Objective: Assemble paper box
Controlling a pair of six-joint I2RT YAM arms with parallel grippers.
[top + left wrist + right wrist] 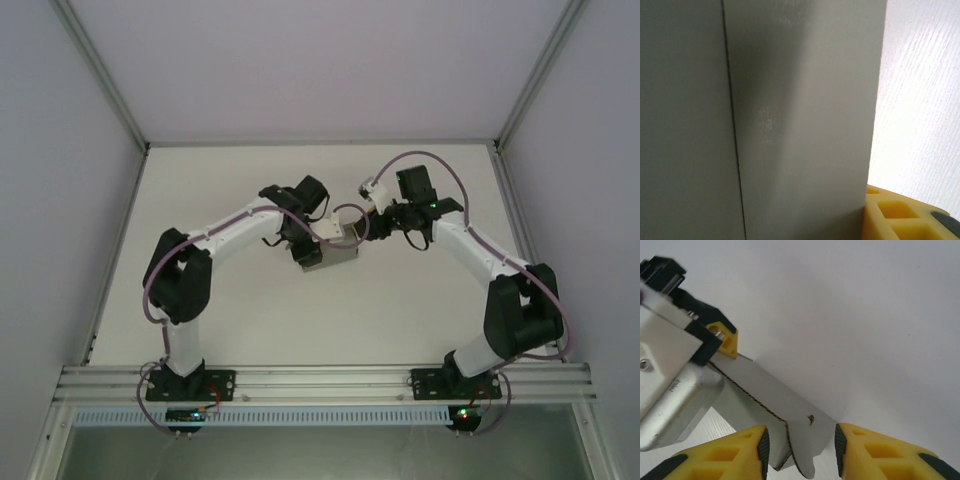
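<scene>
Right gripper [801, 434]: jaws part open and straddling a small flap [797, 449] of the paper box [757, 386]. There is a narrow gap at the left pad and a wider one at the right, so no contact with the card. The flap's lower end is just inside the bottom of the frame.

Left gripper [306, 248]: has hold of the box. In its own wrist view one yellow finger [895, 216] lies against the edge of a grey panel. The opposite finger is hidden behind the card, so the jaw width cannot be judged. The panel is too close to show the box's shape; a single dark crease runs down it.

Right wrist view adds this: the left gripper's yellow fingertip sits on the far end of a long panel with a raw corrugated edge. The panel slopes down to the flap.

Top view adds this: the box sits between the two arms at mid-table [250, 320], just right of the left gripper. It is partly covered by the left gripper and a cable [352, 212]. The right fingers are too dark and small to make out there.
</scene>
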